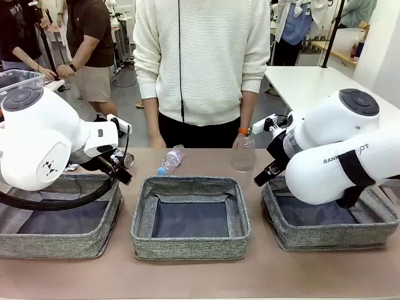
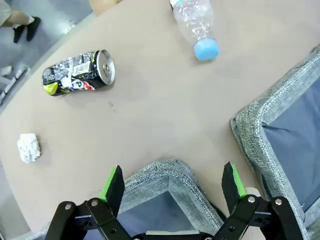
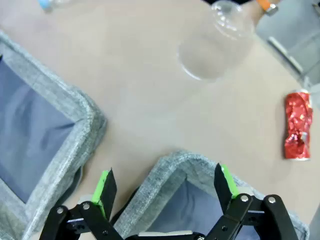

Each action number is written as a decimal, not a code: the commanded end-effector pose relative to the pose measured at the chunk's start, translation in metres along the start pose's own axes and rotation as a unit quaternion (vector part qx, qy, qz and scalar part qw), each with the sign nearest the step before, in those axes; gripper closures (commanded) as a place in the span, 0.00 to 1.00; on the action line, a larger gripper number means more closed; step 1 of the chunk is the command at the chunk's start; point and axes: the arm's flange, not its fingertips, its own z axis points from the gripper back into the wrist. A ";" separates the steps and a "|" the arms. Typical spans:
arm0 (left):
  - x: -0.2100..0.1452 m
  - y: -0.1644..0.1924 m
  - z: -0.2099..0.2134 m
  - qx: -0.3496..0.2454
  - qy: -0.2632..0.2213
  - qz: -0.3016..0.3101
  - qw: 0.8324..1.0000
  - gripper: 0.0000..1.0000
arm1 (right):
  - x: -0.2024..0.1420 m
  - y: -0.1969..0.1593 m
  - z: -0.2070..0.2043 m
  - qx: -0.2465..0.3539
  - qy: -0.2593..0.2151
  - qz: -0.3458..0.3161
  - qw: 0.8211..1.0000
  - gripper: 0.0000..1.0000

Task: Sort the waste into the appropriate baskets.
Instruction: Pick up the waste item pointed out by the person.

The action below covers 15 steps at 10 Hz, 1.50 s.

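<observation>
Beige counter [image 1: 300, 275] carried three grey baskets in a row. The clear plastic bottle [image 1: 170, 160] lay just behind the far left corner of the middle basket [image 1: 187, 247]. The clear plastic cup [image 1: 244, 155] stood upright behind its far right corner, with a person's fingers [image 1: 240, 140] at its top. The black can [image 2: 80, 73] and the paper ball [image 2: 29, 147] lay further left of the middle basket, beyond the left basket [image 1: 56, 244]. The red can [image 3: 298, 125] lay further right of it, beyond the right basket [image 1: 331, 237]. The left hand [image 2: 173, 172] was wide and empty over the left basket's corner. The right hand [image 3: 164, 175] was wide and empty over the right basket's corner.
</observation>
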 end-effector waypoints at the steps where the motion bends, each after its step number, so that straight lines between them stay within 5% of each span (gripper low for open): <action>1: 0.000 0.000 0.000 0.000 0.000 0.000 1.000 0.00 | 0.000 0.000 0.000 0.000 0.000 0.000 1.000 0.00; 11: 0.000 0.000 0.000 0.000 0.000 0.000 1.000 0.00 | 0.000 0.000 0.000 0.000 0.000 0.000 1.000 0.00; 12: 0.010 0.011 0.036 0.000 0.010 0.009 1.000 0.00 | 0.010 -0.008 0.033 -0.016 -0.001 -0.005 1.000 0.00; 13: 0.028 0.017 0.090 -0.019 0.072 0.070 0.995 0.00 | 0.019 -0.014 0.081 -0.033 -0.001 -0.033 0.999 0.00; 14: 0.029 0.019 0.155 -0.011 0.059 0.126 0.990 0.00 | 0.020 -0.012 0.135 -0.029 -0.015 -0.042 0.999 0.00; 15: 0.015 0.010 0.211 -0.023 -0.010 0.106 0.994 0.00 | 0.010 -0.003 0.180 -0.027 -0.010 -0.053 0.998 0.00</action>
